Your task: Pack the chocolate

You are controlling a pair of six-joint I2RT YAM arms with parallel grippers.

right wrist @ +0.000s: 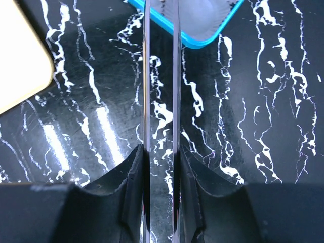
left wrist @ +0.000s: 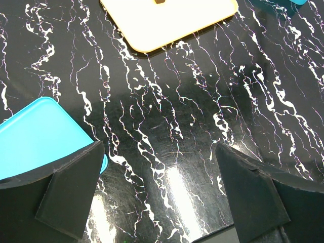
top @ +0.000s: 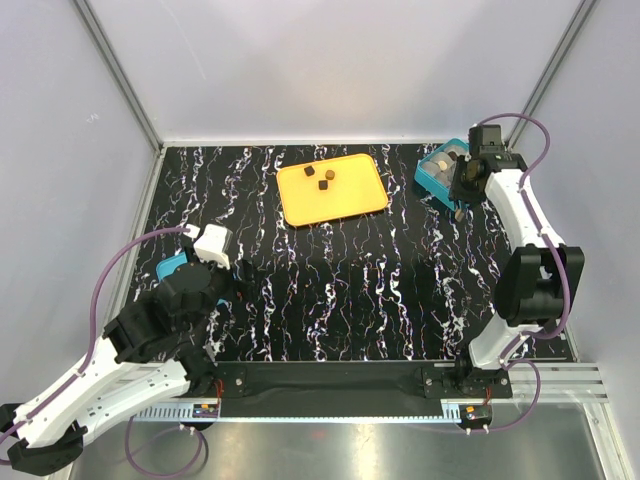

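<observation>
Three dark brown chocolates [top: 320, 178] lie on the orange tray [top: 350, 200]. A few more chocolates [top: 445, 158] sit in the teal box [top: 428, 180] at the back right. My right gripper [top: 463, 192] hovers at that box's near right side. In the right wrist view it [right wrist: 161, 152] is shut on thin metal tweezers [right wrist: 147, 76], whose two blades run toward the box corner [right wrist: 202, 38]. A small brown lump [top: 459, 213] shows just below that gripper; I cannot tell whether it is held. My left gripper [left wrist: 162, 197] is open and empty over bare table.
A teal lid [left wrist: 40, 134] lies flat by my left gripper's left finger, and also shows in the top view [top: 170, 267]. The orange tray's edge shows in the left wrist view [left wrist: 167, 30] and the right wrist view [right wrist: 20, 55]. White walls enclose the black marbled table [top: 350, 290].
</observation>
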